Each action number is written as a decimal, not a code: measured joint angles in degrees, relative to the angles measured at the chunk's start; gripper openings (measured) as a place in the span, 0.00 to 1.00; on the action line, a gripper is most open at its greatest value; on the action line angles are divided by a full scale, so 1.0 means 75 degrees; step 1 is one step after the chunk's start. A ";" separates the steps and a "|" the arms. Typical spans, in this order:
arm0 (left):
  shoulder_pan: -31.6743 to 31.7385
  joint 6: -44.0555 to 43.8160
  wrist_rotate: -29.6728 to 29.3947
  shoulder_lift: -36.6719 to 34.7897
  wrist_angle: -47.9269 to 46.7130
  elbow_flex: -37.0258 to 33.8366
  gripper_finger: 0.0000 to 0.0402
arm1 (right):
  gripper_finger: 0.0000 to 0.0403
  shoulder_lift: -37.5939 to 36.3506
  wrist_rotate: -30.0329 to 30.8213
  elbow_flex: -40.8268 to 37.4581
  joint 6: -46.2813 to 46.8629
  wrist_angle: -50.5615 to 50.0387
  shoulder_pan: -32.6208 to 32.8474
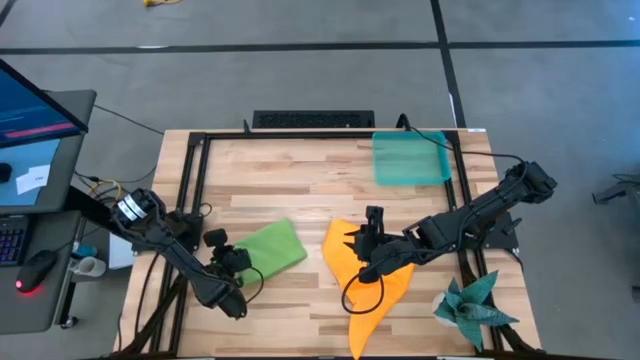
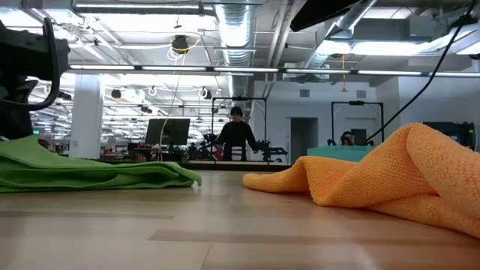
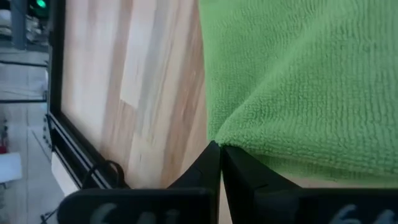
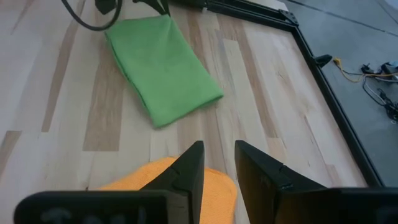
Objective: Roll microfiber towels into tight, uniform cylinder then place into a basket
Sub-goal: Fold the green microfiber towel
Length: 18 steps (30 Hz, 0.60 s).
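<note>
Wood-plank table (image 1: 300, 170) inside a black frame, big open workshop behind it with someone standing way back. So the right pincer (image 4: 219, 163) hangs over the left edge of the orange towel (image 1: 365, 275), jaws parted with a clear gap and nothing between them in its wrist view, so I'd call it released. The left pincer (image 3: 221, 163) is clenched, tips together right at the near-left edge of the green towel (image 1: 270, 248); looks like it's touching or pinching the edge. The green one is folded into a flat oblong left of centre, the orange one is a crumpled, pointy heap just right of it, and the see-through teal basket (image 1: 410, 158) sits at the far right, well apart from both. Neither towel is rolled yet, I reckon. My take for doing this step well: flatten the orange one first, square up the edges, then roll from one short end with even pressure so it stays a tight tube. Hard to tell: whether the left tips really hold cloth, since its own fingers cover that spot, and the orange towel's near end gets cut off at the picture edge from above. A spiky dark teal potted plant sits near right, not involved.
</note>
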 joint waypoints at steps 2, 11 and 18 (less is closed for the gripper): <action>0.0043 0.0039 0.0157 0.0000 -0.0001 0.0000 0.01 | 0.28 0.0000 -0.0055 -0.0003 -0.0002 0.0058 0.0000; 0.0084 0.0056 0.0925 0.0000 -0.0001 0.0000 0.19 | 0.28 0.0000 -0.0175 -0.0003 -0.0006 0.0105 0.0000; 0.0076 -0.0011 0.1638 0.0000 -0.0099 0.0059 0.33 | 0.28 0.0000 -0.0178 -0.0003 -0.0009 0.0103 0.0000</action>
